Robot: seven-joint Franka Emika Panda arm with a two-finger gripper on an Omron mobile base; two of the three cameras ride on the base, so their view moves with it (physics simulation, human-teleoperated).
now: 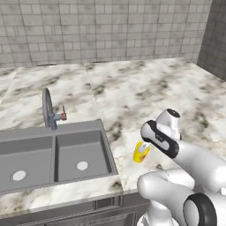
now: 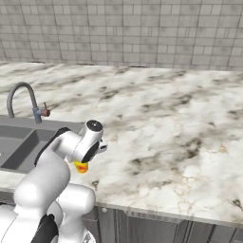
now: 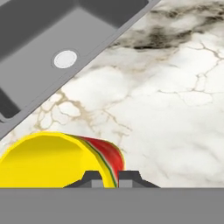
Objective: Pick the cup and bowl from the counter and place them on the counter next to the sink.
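Note:
The yellow cup (image 3: 52, 159) with its red-orange pattern hangs tilted in my gripper (image 3: 111, 179), whose fingers are shut on its rim wall. From the base cameras the cup (image 1: 141, 152) (image 2: 80, 166) sits low over the white marble counter (image 1: 145, 92), just right of the sink (image 1: 53, 132). Whether its base touches the marble I cannot tell. My hand covers the cup's top only in the right base view. The bowl is out of view.
The grey double-basin sink (image 2: 19, 147) (image 3: 52, 26) lies left of the cup, with its curved faucet (image 1: 46, 106) and red handle behind it. Marble counter (image 2: 166, 118) stretches right and back to the tiled wall. The counter's front edge is close below the cup.

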